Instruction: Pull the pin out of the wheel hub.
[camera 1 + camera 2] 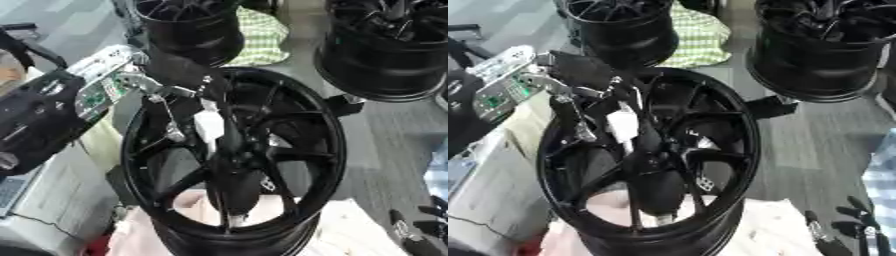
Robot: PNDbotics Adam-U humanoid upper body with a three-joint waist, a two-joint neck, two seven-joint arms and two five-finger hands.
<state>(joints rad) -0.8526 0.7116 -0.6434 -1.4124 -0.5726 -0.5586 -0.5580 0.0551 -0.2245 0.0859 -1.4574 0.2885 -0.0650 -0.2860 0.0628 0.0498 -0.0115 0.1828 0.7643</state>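
The hub (pixel 234 165) fills the middle of both views — a black spoked wheel lying flat, its face turned up, its barrel resting on a pale pink-white cloth (pixel 350 230) that covers the surface at 6 o'clock.

The left hand (pixel 179 107) comes in from 10 o'clock, behind a forearm with a silver casing and a green board (pixel 92 95). Its black fingers reach over the spokes at the upper left of the wheel face, curled around something near the centre; whether they grip the pin itself I cannot tell. A pale, whitish piece (pixel 208 127) shows just beside those fingers, between the spokes and above the centre. It may be the pin, but its shape is too blurred to be sure.

The right hand (pixel 855 230) shows only at the lower right corner, about 5 o'clock — dark fingers pointing left, relaxed and apart, well clear of the wheel.

Two more black wheels stand behind: one (pixel 188 27) at 12 o'clock, another (pixel 385 50) at 2 o'clock. A green-checked cloth (pixel 262 35) lies between them. Grey floor (pixel 389 145) shows at 3 o'clock.
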